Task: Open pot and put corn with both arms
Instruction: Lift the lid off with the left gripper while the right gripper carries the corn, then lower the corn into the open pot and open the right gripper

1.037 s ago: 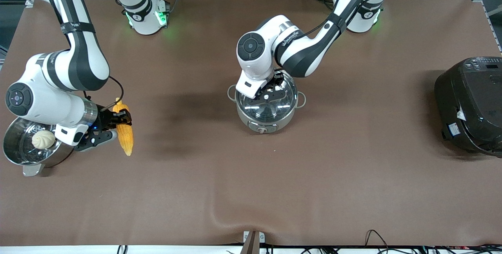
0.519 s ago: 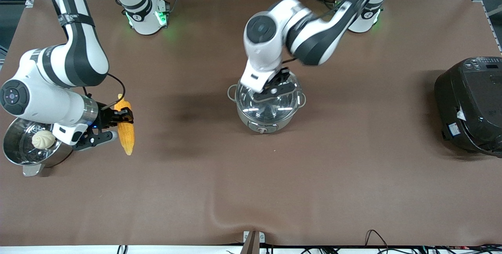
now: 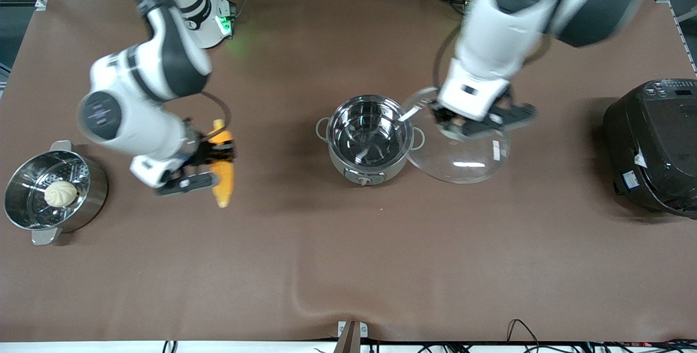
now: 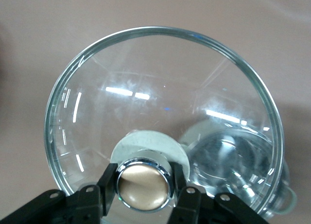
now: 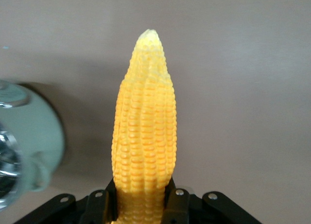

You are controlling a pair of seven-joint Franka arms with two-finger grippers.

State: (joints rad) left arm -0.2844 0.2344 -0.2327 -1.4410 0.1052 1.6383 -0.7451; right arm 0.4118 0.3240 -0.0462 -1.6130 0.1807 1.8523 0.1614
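The grey pot (image 3: 369,141) stands open at mid-table, its shiny inside empty, knob facing the front camera. My left gripper (image 3: 475,122) is shut on the knob (image 4: 143,184) of the glass lid (image 3: 460,143) and holds it in the air, over the table beside the pot toward the left arm's end. The lid (image 4: 160,112) fills the left wrist view. My right gripper (image 3: 204,165) is shut on the yellow corn (image 3: 222,176) and holds it above the table between the steamer pot and the grey pot. In the right wrist view the corn (image 5: 143,131) points away from the gripper (image 5: 142,204).
A steel steamer pot (image 3: 87,189) with a white bun (image 3: 60,193) stands at the right arm's end. A big black cooker (image 3: 653,146) stands at the left arm's end. The brown table cover has a wrinkle (image 3: 305,293) near the front edge.
My left gripper lifted the lid off the pot and carried it toward the left arm's end. My right gripper moved the corn from beside the steamer pot toward the grey pot.
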